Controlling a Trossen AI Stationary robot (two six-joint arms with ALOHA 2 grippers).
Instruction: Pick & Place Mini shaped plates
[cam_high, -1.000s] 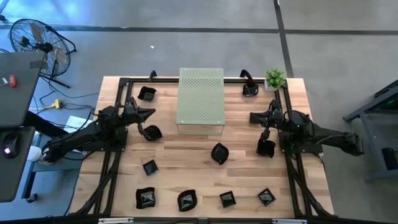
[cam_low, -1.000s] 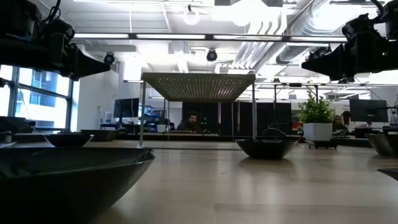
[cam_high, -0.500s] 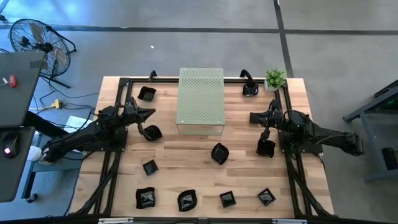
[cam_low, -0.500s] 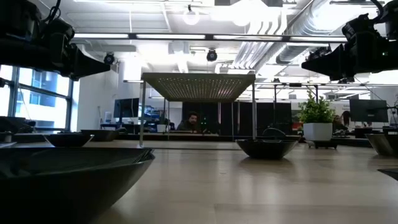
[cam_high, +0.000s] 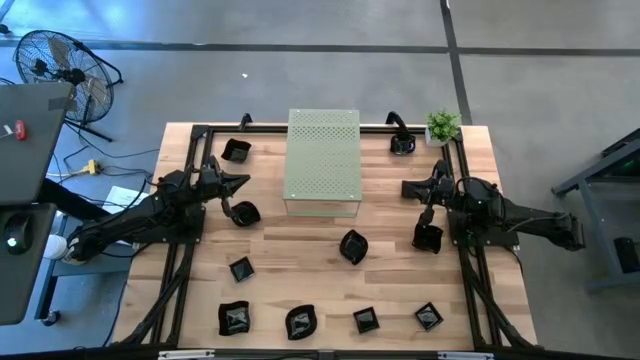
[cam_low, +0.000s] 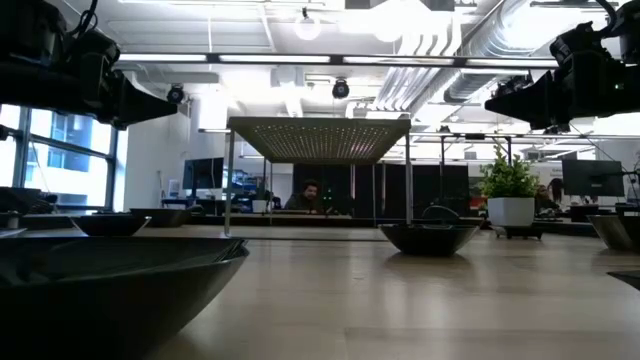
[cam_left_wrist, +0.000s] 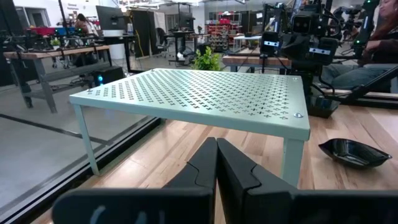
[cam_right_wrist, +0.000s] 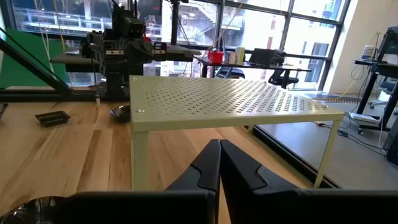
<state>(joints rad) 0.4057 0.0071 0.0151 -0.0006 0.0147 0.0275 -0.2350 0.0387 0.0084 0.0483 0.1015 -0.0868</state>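
My arms are matte black, jointed and chunky; each tool (cam_left_wrist: 216, 163) ends in two dark angular fingers (cam_right_wrist: 202, 167).

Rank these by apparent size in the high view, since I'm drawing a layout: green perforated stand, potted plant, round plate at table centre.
1. Green perforated stand, by far the largest.
2. and 3. Potted plant and round plate look alike; no ranking.

Nearest black dish (cam_low: 110, 285) blurred, cut off by low view's left edge; another dish (cam_low: 617, 229) cropped at right edge.
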